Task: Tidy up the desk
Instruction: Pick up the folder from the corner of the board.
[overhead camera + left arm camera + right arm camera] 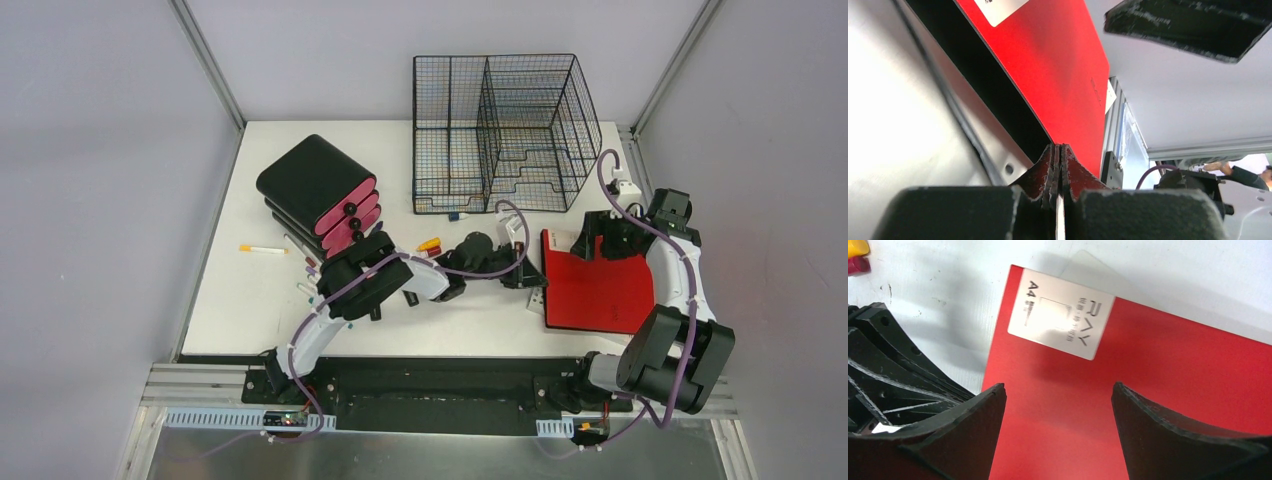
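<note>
A red A4 folder (600, 290) with a white label lies on the right part of the white desk (250, 300). My left gripper (528, 272) reaches across and is shut on the folder's left edge. In the left wrist view the fingers (1062, 150) pinch thin sheets, and the red cover (1058, 65) runs away from them. My right gripper (600, 233) is open and hovers over the folder's far left corner. In the right wrist view its fingers (1058, 395) stand wide apart above the red cover (1158, 375), empty, with the label (1060, 315) beyond.
A black wire-mesh rack (500, 130) stands at the back centre. A stack of black and pink cases (320, 195) sits at the left, with a yellow-tipped pen (262, 249) and other pens beside it. A small yellow and red item (430, 243) lies mid-desk.
</note>
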